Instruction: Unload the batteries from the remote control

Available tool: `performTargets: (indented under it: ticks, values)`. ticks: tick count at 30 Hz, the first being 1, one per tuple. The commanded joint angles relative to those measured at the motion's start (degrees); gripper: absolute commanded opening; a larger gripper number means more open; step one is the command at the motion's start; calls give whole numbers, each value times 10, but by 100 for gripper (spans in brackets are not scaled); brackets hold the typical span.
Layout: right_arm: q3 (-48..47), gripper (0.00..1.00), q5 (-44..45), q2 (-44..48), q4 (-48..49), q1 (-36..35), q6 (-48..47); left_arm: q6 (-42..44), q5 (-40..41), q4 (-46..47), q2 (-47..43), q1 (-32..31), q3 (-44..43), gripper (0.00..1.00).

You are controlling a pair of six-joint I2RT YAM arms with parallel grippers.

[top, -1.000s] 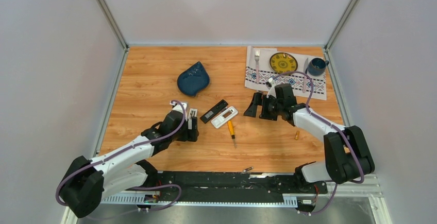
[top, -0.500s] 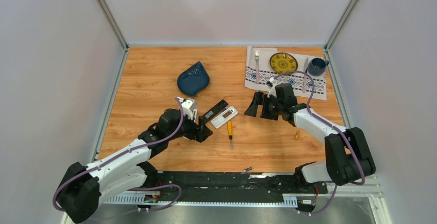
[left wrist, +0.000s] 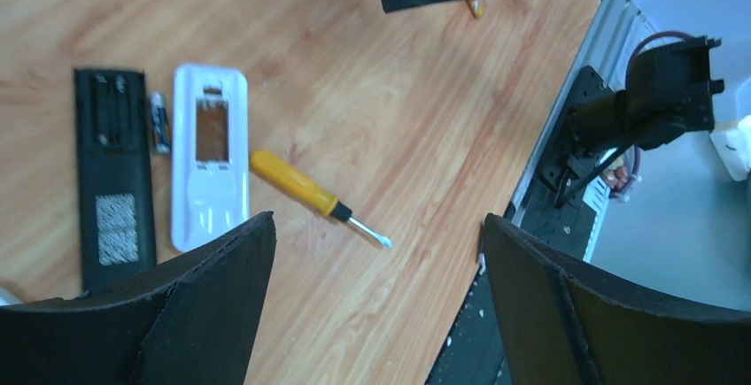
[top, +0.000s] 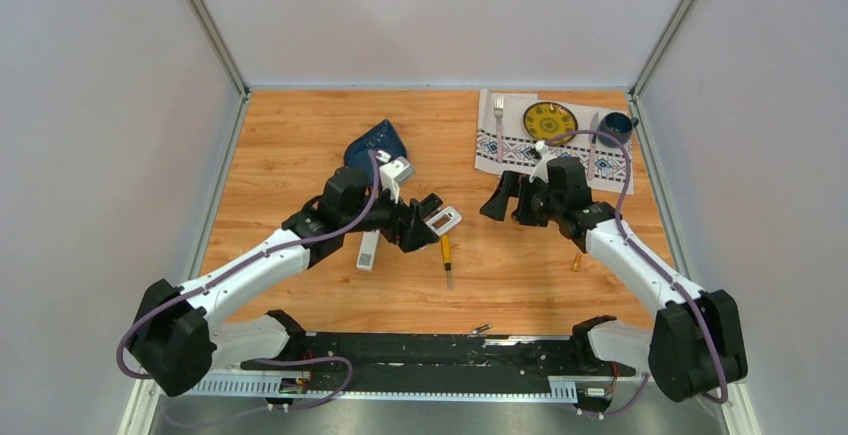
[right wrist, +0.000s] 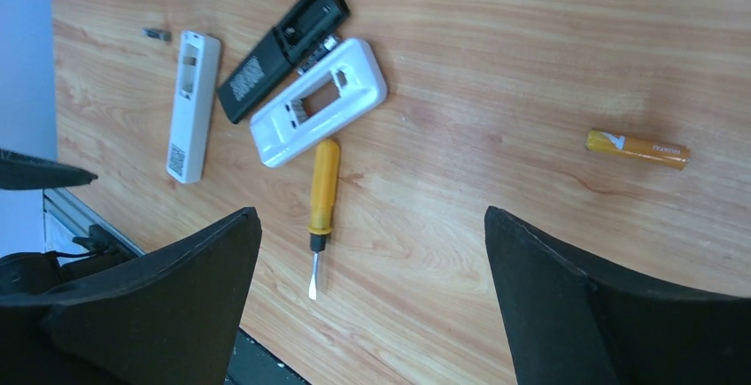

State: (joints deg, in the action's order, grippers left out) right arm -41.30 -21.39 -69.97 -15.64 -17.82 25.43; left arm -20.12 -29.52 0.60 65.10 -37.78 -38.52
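Note:
Three remote controls lie mid-table: a black one (left wrist: 111,173), a wide white one (left wrist: 211,168) with its battery bay open and empty, and a slim white one (top: 368,251) nearer the left arm. A dark grey battery (left wrist: 159,122) lies between the black and wide white remotes. An orange battery (right wrist: 636,148) lies apart to the right (top: 576,262). My left gripper (top: 425,225) hovers open over the black remote, holding nothing (left wrist: 376,226). My right gripper (top: 500,195) hangs open and empty right of the remotes (right wrist: 372,217).
An orange-handled screwdriver (top: 447,253) lies just in front of the wide white remote. A blue leaf-shaped dish (top: 372,145) sits behind the left arm. At the back right, a patterned cloth (top: 500,150) carries a fork, a yellow plate (top: 549,120) and a blue mug (top: 612,127).
My left arm has swung up and to the right, off the slim white remote, which now lies uncovered, and over the black remote. The right gripper has shifted slightly back.

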Motion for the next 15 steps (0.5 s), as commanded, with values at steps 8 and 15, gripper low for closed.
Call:
performTargets:
  ticks: [8, 15]
  values:
    - [-86, 100, 51, 153, -58, 2, -13, 74, 230, -208, 0, 1, -170, 93]
    - [-82, 100, 90, 246, -42, 2, -17, -32, 471, -244, -77, 0, -155, 97]
